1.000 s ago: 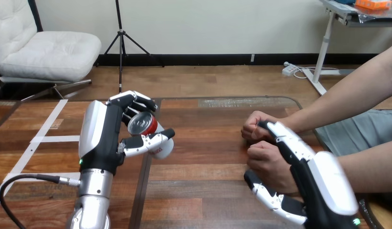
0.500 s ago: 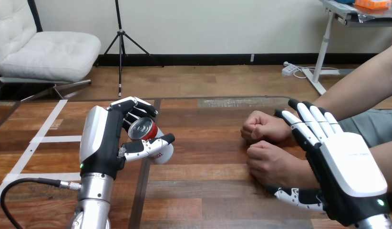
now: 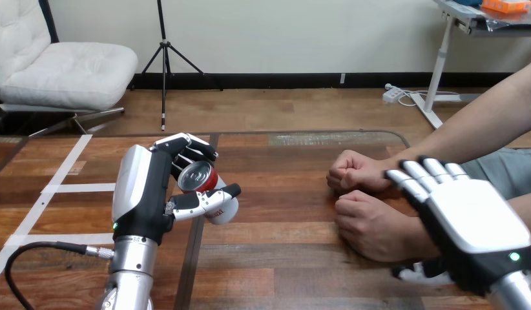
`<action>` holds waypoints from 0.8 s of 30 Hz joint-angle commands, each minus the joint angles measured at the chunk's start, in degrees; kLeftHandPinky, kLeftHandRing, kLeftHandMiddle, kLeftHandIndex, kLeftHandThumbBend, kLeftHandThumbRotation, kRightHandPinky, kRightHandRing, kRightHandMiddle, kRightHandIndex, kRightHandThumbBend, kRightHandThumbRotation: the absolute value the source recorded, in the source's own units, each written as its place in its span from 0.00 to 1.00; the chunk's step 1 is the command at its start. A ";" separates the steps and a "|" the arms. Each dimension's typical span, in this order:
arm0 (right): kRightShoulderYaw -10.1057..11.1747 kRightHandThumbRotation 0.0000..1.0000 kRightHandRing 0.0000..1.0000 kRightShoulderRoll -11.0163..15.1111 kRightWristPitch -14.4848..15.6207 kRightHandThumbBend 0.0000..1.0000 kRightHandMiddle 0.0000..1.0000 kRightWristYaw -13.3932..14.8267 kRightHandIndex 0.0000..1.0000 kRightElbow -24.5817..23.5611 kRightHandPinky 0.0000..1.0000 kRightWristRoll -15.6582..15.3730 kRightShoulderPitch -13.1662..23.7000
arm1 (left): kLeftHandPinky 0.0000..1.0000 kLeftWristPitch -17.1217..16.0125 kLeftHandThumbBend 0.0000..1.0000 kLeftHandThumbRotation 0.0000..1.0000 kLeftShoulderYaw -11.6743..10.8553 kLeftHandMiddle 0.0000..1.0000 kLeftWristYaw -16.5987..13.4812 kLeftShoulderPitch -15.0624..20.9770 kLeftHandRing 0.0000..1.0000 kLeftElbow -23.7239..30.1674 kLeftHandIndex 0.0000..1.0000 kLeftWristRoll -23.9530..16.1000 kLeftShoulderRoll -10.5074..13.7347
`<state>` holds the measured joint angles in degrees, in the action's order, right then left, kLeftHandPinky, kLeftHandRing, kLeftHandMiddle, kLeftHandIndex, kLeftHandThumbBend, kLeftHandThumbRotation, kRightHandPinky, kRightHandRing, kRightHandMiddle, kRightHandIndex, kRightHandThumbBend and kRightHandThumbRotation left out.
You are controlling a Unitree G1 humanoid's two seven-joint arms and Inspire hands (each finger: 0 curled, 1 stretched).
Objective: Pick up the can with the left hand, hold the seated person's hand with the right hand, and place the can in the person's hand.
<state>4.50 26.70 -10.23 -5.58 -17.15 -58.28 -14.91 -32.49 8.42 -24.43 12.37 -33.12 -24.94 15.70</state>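
Our left robot hand (image 3: 146, 194) has fingers and thumb curled round the tilted red-and-white can (image 3: 199, 177) at the table's (image 3: 282, 258) left. Our right robot hand (image 3: 473, 223), fingers straight, covers the wrist behind the person's near fist (image 3: 369, 226). Its thumb is half hidden, and we cannot tell whether they touch.

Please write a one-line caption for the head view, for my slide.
Left hand grips the can; right hand is open over the person's nearer wrist.

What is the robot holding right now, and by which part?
The left robot hand grips the can around its side; the right robot hand holds nothing.
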 commanded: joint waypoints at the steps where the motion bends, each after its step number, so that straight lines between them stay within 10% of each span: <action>1: -0.76 0.19 1.00 2.67 1.70 0.87 0.95 -2.18 0.91 -2.97 1.00 -1.61 4.91 | 0.33 -1.36 0.70 0.00 -1.03 0.47 -0.27 2.99 0.40 2.69 0.49 0.38 -0.39; 24: -3.28 0.18 0.99 8.59 6.56 0.83 0.94 -13.64 0.89 -0.06 1.00 -3.52 10.40 | 0.33 -1.23 0.69 0.00 -1.30 0.47 0.14 2.88 0.40 2.60 0.49 0.11 -0.31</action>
<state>1.86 32.94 -5.09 -17.69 -17.16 -61.18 -9.76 -32.52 8.41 -23.81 12.38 -33.12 -25.09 15.23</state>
